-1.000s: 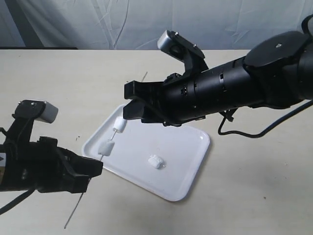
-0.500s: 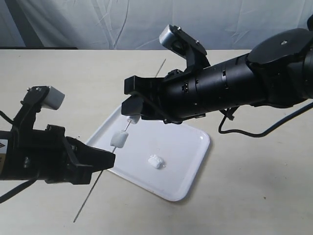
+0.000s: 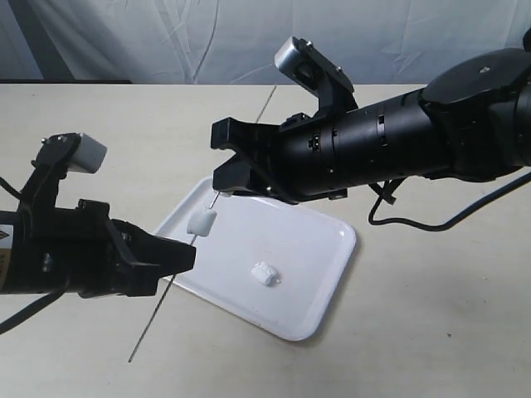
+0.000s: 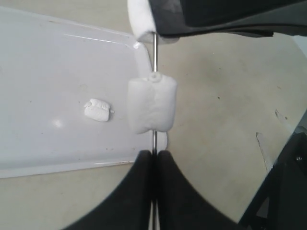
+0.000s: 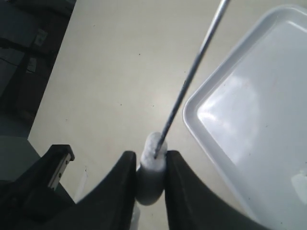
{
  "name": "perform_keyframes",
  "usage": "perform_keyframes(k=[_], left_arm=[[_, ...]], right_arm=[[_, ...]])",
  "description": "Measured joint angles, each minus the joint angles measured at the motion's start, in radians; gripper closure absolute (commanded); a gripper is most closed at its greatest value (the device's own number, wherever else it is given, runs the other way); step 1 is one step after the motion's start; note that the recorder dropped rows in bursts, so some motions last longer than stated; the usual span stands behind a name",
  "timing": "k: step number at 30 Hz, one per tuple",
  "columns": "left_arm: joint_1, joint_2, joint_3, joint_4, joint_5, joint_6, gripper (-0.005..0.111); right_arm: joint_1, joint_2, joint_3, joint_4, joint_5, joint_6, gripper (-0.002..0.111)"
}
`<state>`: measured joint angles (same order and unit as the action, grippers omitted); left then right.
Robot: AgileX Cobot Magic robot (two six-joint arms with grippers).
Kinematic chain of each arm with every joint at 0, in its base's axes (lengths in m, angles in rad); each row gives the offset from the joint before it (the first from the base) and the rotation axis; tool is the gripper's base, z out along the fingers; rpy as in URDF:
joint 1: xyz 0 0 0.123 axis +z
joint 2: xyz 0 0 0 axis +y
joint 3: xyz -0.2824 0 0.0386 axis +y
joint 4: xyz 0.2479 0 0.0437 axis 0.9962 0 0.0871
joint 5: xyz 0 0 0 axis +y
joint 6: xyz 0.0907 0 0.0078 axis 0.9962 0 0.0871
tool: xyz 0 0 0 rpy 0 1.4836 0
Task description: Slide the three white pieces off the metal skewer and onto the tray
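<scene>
Pinching the metal skewer [image 3: 158, 308] with the left gripper [image 3: 178, 255], over the near left of the table [image 3: 431, 332]. Pressing both black fingers [image 4: 139, 177] tight together on the thin rod, with no gap showing between them in the left wrist view. Holding the skewer on a slant, the low end pointing near and left, the high end pointing far and a little right.

Squeezing the top white piece [image 5: 151, 177] with the right gripper [image 3: 222, 181], reaching in from the right side. Pinching the soft lump on both sides with the fingers [image 5: 122, 182] in the right wrist view, the rod poking into its middle. Hiding most of this piece behind the black gripper in the exterior view.

Carrying the middle white piece [image 3: 202, 220] on the rod between the two grippers. Touching neither gripper, with a bit of bare rod showing on each side of it in the left wrist view. Hanging by the left end of the tray [image 3: 307, 249].

Showing the loose white piece [image 3: 264, 274] lying flat on the tray, off the skewer and to the right of it, well apart from both grippers. Resting the tray on the middle of the table, one corner pointing left under the rod.
</scene>
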<state>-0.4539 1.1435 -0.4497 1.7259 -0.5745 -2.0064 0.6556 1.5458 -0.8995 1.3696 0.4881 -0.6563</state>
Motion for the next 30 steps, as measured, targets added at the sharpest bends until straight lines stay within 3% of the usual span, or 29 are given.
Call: perform_keyframes(k=[12, 18, 30], left_arm=[[0.0, 0.0, -0.004, 0.0, 0.018, 0.002, 0.107], [0.0, 0.0, -0.004, 0.002, 0.021, 0.002, 0.107], [0.0, 0.0, -0.004, 0.015, 0.039, -0.004, 0.107]], right_arm=[[0.0, 0.0, 0.0, 0.016, -0.027, 0.002, 0.088], [0.0, 0.0, 0.0, 0.016, -0.04, 0.002, 0.108], [0.006, 0.0, 0.0, 0.03, -0.053, 0.002, 0.109]])
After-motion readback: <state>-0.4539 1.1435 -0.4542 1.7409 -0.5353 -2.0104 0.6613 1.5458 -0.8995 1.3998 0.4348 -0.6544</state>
